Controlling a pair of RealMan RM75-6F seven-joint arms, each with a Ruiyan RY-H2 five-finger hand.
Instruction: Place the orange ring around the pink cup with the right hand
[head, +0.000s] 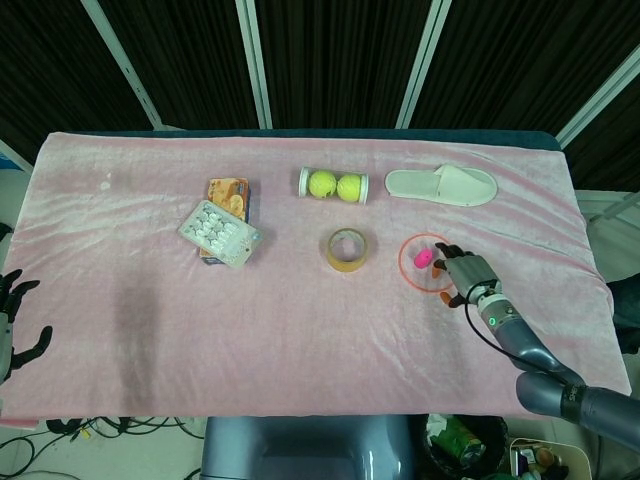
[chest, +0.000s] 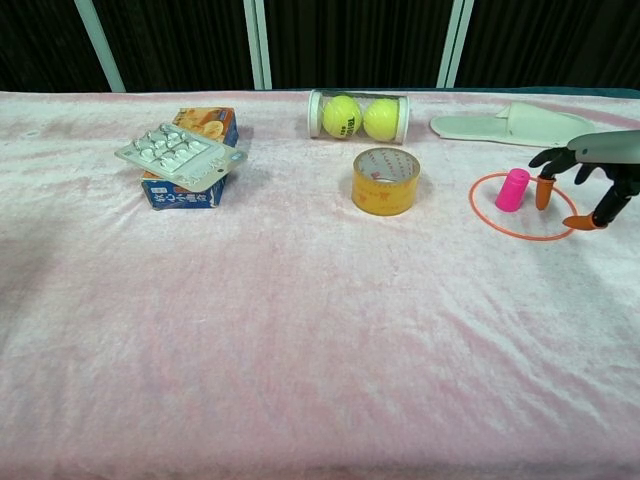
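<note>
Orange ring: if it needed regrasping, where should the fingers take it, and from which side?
Probably the right arc of the ring, pinched from above: it lies flat around the cup, and the right hand is already there, away from the cup.
</note>
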